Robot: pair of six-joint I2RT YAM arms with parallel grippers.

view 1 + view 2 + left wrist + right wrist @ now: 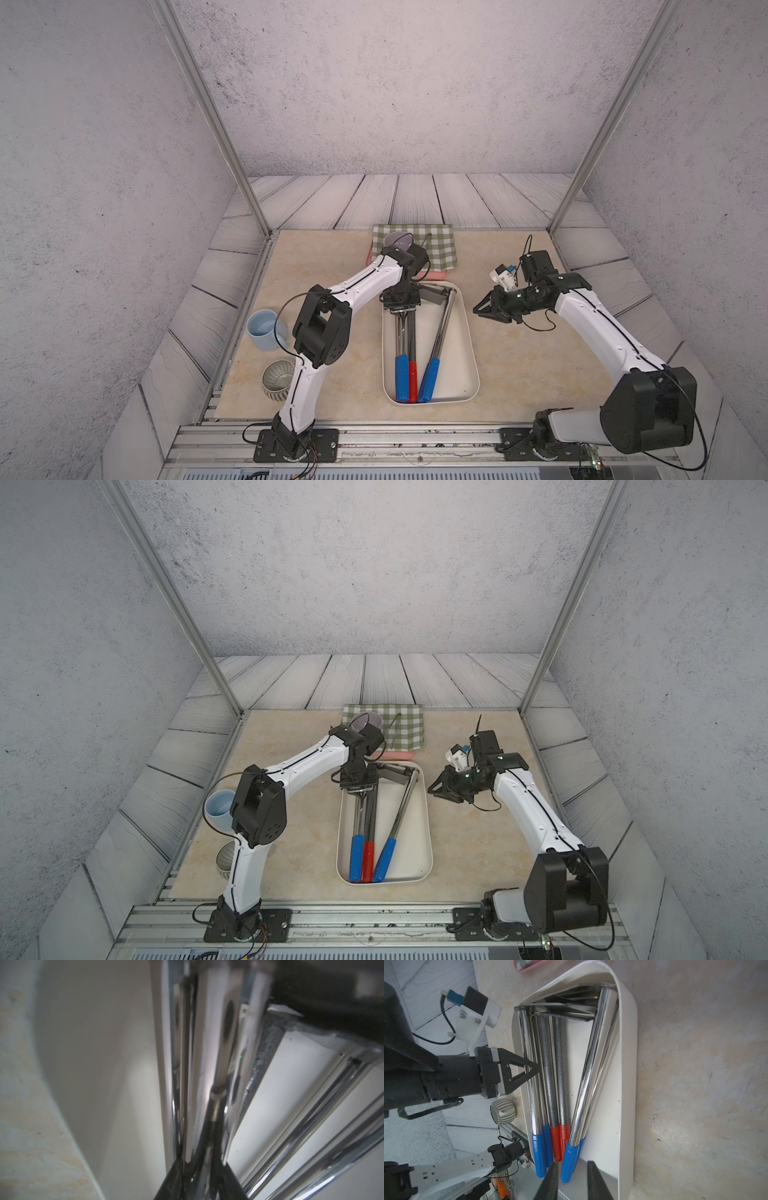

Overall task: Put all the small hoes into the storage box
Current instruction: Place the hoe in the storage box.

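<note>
Beyond the mounting rail [415,434], the storage box [455,365] already holds three hoes [412,380], handles toward me. I take the small hoe [401,376], blue-gripped by the box's left wall, as delivered. Farther in, my left gripper [401,309] straddles its shaft; clamped or released, I cannot tell. Right gripper [478,311] idles beside the box, jaws slightly parted, empty. Checked cloth [432,245] lies farthest. What remains, I judge: let go and withdraw.

- Both top views looked down from high above the robot's side onto the whole desk [519,365], nearly alike.
- The left wrist view sat very close inside the storage box [93,1064], blurred.
- The right wrist view looked from nearby along that same box [627,1064].
</note>
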